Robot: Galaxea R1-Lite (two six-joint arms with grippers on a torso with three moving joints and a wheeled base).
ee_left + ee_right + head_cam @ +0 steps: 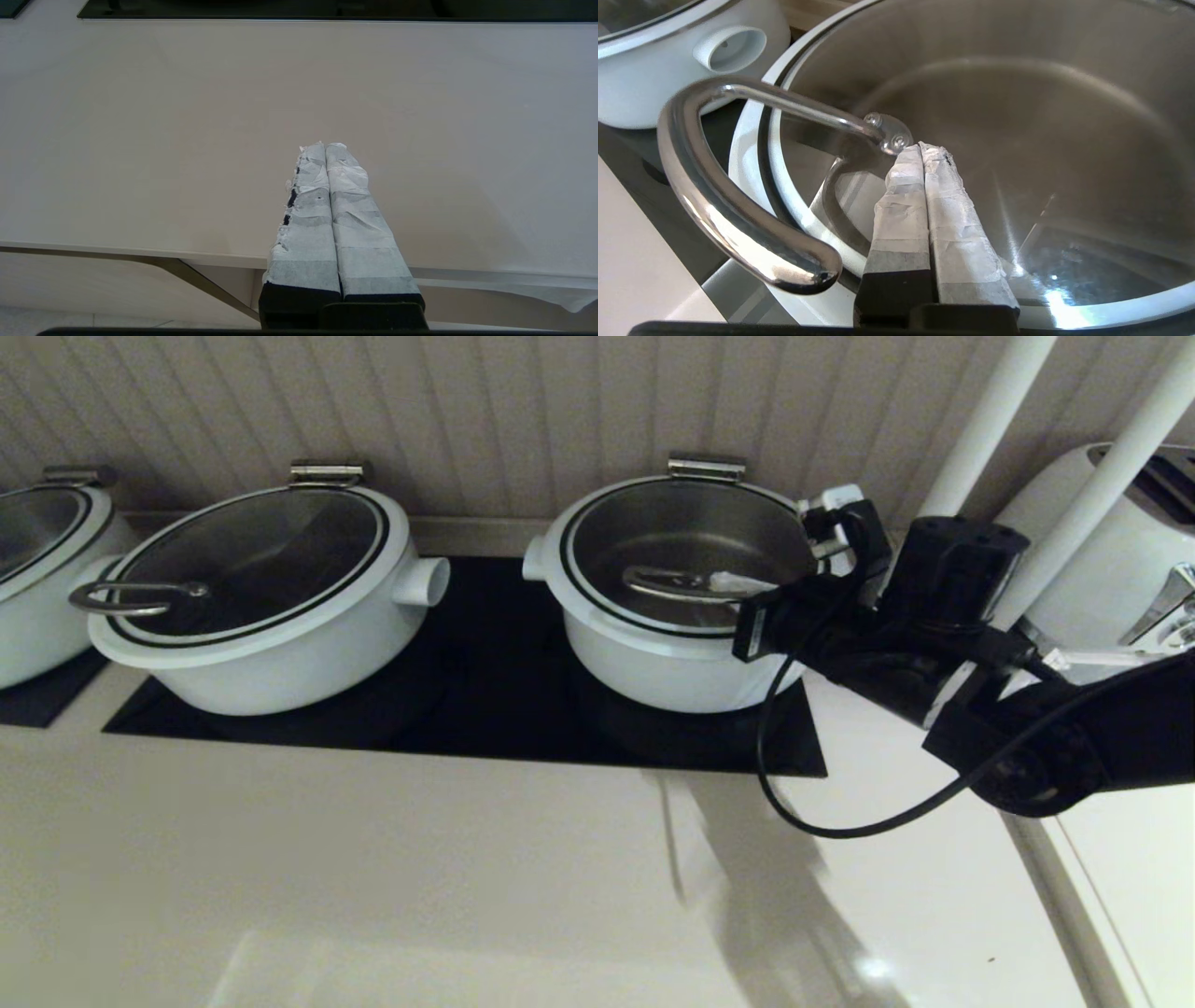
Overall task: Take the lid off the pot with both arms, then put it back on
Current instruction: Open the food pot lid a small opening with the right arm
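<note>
The white pot [653, 663] stands on the right of the black hob, with its glass lid [691, 532] closed on it. The lid also shows in the right wrist view [1017, 140]. A curved steel handle [667, 583] sits on the lid and shows large in the right wrist view [714, 186]. My right gripper [738, 583] is shut and empty. Its taped fingertips [922, 147] rest over the glass beside the handle's mounting disc. My left gripper [325, 145] is shut and empty, low over the counter's front edge, out of the head view.
A wider white pot with a loop-handled lid [261, 616] stands to the left, and a third pot [37, 560] at the far left. A white toaster [1120, 551] and two white poles stand at the right. The pale counter [420, 877] lies in front.
</note>
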